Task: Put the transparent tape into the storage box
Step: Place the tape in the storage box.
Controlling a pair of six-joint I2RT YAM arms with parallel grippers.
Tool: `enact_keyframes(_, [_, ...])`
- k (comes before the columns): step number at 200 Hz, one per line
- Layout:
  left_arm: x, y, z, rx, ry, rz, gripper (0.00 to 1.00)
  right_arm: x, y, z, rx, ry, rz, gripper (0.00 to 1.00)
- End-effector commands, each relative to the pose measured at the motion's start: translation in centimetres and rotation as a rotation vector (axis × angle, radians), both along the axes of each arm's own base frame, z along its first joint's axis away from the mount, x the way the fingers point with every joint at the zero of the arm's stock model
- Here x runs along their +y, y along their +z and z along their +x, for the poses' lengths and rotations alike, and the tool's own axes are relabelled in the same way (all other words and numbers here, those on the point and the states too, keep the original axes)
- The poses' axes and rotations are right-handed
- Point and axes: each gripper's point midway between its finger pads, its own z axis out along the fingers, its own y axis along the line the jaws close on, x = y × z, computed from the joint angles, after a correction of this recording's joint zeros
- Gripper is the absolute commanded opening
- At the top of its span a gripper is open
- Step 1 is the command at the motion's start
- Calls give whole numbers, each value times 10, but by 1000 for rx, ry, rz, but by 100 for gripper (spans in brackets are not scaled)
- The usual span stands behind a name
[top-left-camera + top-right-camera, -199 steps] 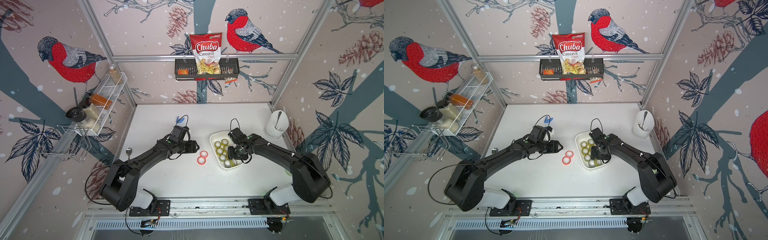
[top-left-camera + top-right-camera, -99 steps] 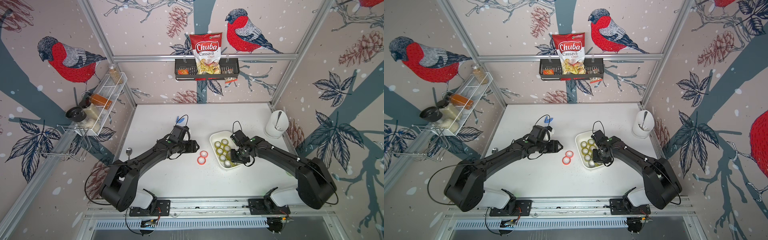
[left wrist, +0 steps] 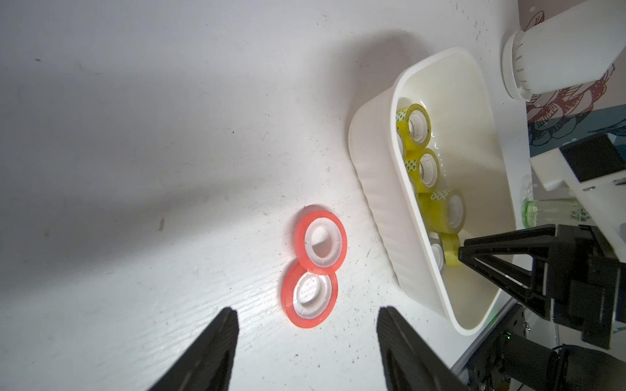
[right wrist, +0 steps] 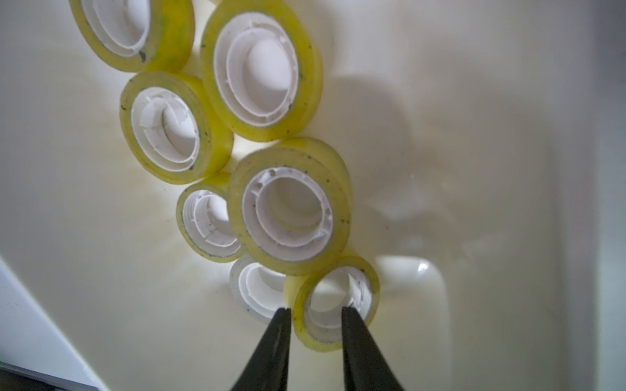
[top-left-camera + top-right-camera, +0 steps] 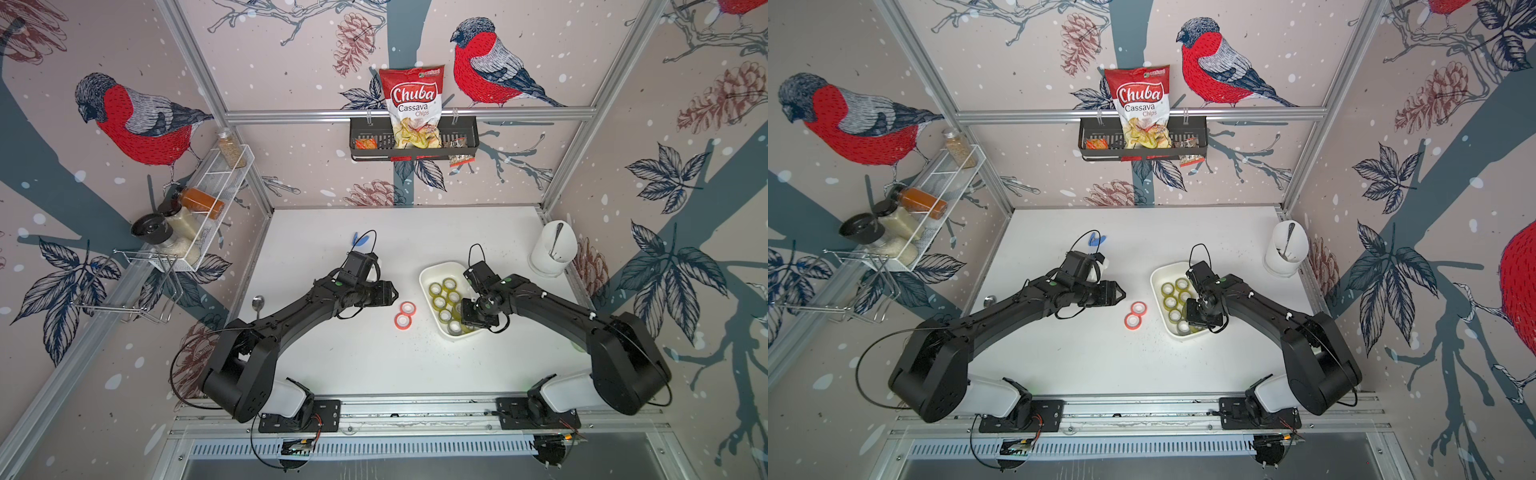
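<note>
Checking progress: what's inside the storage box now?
Storage box: several yellowish transparent tape rolls, some overlapping. Right gripper reaches in, jaws straddling one roll's wall. Floor beneath them is hidden.

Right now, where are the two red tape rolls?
In both top views, the two red tape rolls lie overlapping on the white table, between the left gripper and the storage box.

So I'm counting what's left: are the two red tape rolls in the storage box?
Out. Both red tape rolls lie on the table, beside the storage box.

Right tool (image 4: pixel 316 309) roots cut off; storage box (image 4: pixel 474 169) rim unseen.
</note>
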Motion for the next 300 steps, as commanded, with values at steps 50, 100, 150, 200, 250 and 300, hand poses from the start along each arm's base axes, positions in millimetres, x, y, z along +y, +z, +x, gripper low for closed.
enact_keyframes(50, [-2,1,3,-12,-10,12,70,12,-2,4,-11,30,53,25])
enact_keyframes(100, [-1,1,2,-12,-9,17,70,8,-4,2,-7,32,39,19])
enact_keyframes(150, [-2,2,5,-12,-10,20,70,6,-8,-2,3,30,37,12])
enact_keyframes(200, [-2,2,6,-11,-8,22,70,-5,-1,5,-34,22,-12,8])
enact_keyframes(250, [-2,1,5,-9,-8,25,70,-11,-5,9,-43,27,-48,8])
enact_keyframes(300, [-1,1,5,-12,-4,27,70,-15,-15,9,-44,30,-71,9])
